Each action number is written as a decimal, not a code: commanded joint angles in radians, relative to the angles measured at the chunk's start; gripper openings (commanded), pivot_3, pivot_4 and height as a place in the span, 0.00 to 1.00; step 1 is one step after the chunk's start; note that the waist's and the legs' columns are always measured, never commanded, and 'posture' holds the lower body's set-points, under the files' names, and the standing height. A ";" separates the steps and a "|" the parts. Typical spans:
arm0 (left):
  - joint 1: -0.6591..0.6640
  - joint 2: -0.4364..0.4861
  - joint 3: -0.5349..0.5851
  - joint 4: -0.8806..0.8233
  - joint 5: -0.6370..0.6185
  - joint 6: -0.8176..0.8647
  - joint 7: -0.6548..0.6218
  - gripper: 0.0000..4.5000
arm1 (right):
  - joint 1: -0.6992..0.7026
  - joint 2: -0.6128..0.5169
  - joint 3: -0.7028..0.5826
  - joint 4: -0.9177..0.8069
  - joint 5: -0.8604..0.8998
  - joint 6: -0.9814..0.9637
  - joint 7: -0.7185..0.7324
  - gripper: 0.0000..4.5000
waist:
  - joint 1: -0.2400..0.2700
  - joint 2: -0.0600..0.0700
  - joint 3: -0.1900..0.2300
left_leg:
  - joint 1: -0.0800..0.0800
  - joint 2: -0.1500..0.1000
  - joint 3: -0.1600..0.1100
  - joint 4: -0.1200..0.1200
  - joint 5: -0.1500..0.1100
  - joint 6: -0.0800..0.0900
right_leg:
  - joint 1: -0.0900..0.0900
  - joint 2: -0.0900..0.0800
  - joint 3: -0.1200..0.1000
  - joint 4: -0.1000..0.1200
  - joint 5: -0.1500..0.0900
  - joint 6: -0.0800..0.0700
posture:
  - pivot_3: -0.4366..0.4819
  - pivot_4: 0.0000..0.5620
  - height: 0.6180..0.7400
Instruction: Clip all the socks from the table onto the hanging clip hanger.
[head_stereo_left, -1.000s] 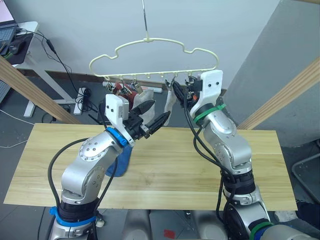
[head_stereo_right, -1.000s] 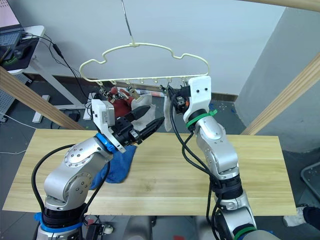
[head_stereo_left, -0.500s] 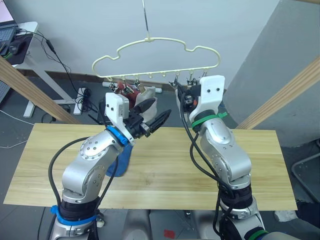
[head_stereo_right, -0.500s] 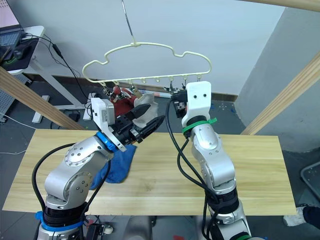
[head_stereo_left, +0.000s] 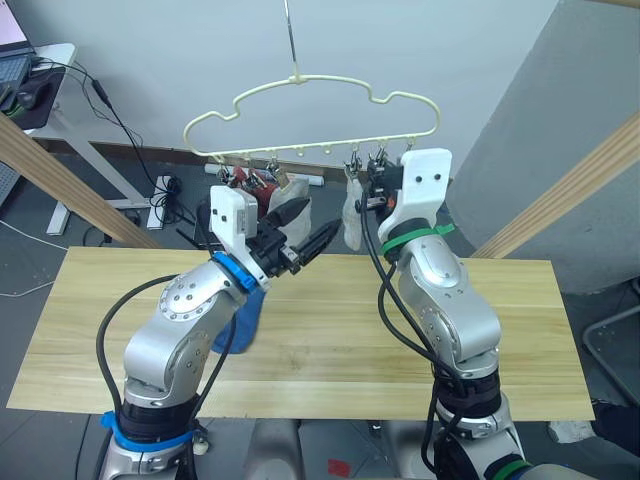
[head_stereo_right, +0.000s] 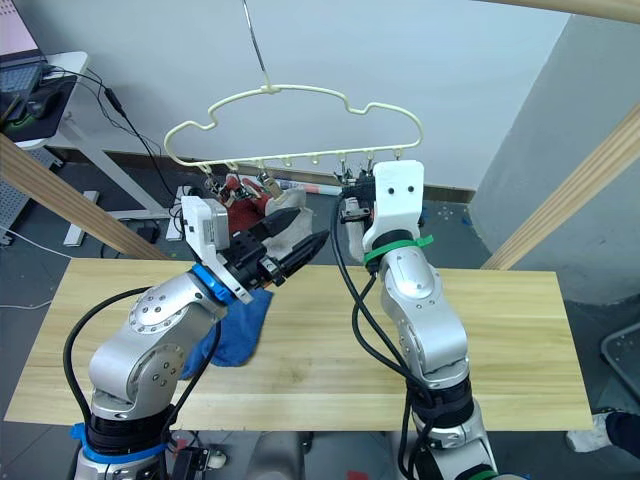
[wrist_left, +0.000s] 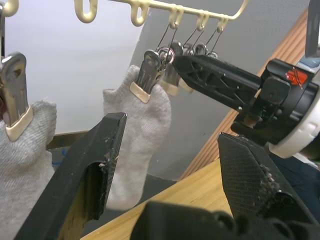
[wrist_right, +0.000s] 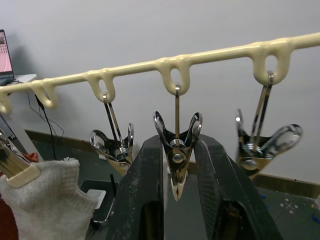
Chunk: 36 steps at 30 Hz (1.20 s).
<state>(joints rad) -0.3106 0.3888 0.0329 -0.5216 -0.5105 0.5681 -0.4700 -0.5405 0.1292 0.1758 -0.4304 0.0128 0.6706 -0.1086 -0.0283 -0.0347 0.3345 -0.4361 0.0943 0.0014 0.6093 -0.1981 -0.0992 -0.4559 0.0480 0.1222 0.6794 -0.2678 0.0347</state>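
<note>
Both head eyes look forward and down over the light wooden plank desk (head_stereo_left: 560, 330); both wrist cameras sit close under the pale yellow wavy wire clip hanger (wrist_right: 175, 62), sharing its metal clips.

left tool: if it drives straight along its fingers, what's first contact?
Likely the light grey sock hanging from a clip on the clip hanger, seen between the open left tool's fingers. The right tool's finger sits close beside; depth unclear.

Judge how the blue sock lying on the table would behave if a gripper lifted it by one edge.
The blue sock lies crumpled and flat on the table, so it would probably droop limply from the pinch. The grey sock hanging slack from its clip suggests light knit that likely neither slides nor rolls.
</note>
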 joint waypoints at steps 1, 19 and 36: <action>0.006 0.000 -0.005 -0.053 -0.009 -0.014 -0.001 0.73 | -0.017 0.007 0.001 -0.029 -0.013 -0.018 0.000 0.21 | 0.000 0.000 0.000 | 0.000 0.000 0.000 0.000 0.000 0.000 | 0.000 0.000 0.000 0.000 0.000 0.000 | 0.55 0.64 1.00; 0.006 -0.003 -0.013 -0.057 -0.009 -0.011 0.003 0.73 | -0.031 0.024 0.001 -0.006 -0.025 -0.040 -0.008 0.89 | 0.000 0.000 0.000 | 0.000 0.000 0.000 0.000 0.000 0.000 | 0.000 0.000 0.000 0.000 0.000 0.000 | 0.54 0.64 1.00; 0.007 -0.004 -0.012 -0.061 -0.008 -0.011 0.011 0.73 | -0.029 0.050 -0.011 0.001 -0.016 -0.043 -0.015 0.32 | 0.000 0.000 0.000 | 0.000 0.000 0.000 0.000 0.000 0.000 | 0.000 0.000 0.000 0.000 0.000 0.000 | 0.55 0.64 1.00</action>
<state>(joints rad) -0.3096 0.3879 0.0257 -0.5261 -0.5101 0.5681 -0.4611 -0.5583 0.1404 0.1694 -0.4069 -0.0145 0.6519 -0.1154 -0.0281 -0.0347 0.3345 -0.4361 0.0943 0.0014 0.6093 -0.1981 -0.0992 -0.4559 0.0480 0.1223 0.6794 -0.2678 0.0347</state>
